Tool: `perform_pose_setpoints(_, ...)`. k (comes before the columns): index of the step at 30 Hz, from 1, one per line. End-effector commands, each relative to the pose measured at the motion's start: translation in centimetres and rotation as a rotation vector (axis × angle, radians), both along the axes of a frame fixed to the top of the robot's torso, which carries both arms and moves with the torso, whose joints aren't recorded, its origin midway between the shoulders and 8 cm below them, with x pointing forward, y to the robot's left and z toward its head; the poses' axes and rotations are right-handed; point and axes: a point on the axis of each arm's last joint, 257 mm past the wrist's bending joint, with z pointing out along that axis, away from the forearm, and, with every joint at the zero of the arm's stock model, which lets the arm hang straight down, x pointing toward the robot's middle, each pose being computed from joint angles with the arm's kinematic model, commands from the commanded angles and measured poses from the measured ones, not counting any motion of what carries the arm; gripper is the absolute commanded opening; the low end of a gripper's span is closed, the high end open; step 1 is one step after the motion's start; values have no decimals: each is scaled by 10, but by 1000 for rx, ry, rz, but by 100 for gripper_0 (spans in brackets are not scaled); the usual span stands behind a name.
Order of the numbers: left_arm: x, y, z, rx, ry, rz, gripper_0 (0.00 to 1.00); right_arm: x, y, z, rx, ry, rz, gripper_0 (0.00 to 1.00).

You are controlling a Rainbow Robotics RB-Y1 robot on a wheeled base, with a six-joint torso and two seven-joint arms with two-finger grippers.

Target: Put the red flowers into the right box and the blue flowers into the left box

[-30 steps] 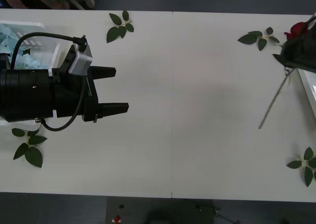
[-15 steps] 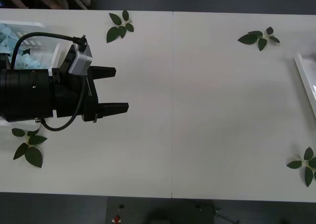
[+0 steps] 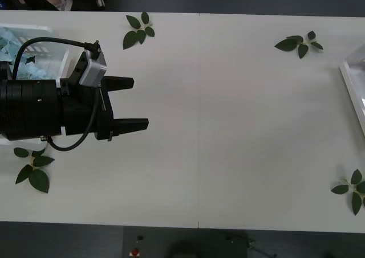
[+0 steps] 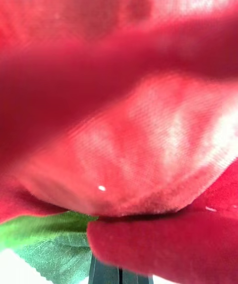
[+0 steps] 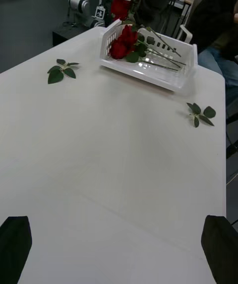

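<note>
Red flowers have left the front view since a second ago; the left gripper [image 3: 134, 103] hovers with jaws spread over bare tabletop [image 3: 228, 127]. Right wrist view: a red bloom [image 4: 119, 115] sits right before that arm's jaws, whose state I cannot tell. Left wrist view: far beyond its jaws, roses [image 5: 124, 46] lie in the right box [image 5: 148, 63], so delivery looks near.

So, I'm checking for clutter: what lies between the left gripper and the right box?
Bare white table lies between the left gripper and the right box, as the front and left wrist views show. Leaf sprigs sit off to the sides.
</note>
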Motion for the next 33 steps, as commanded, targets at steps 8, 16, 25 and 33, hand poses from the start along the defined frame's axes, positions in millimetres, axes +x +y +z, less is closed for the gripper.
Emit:
perform_pose_setpoints(8,-3,-6,13,-1,-40,-18,100,4,-23,-1,-27,-43,-5,50)
perform_pose_setpoints(16,-3,-6,13,-1,-40,-18,100,1,-23,2,24,-53,-7,72)
perform_pose_setpoints(25,-3,-6,13,-1,-40,-18,100,3,71,9,361,-11,247,75)
perform_pose_setpoints(33,-3,-6,13,-1,-40,-18,100,-28,240,33,609,-33,734,75)
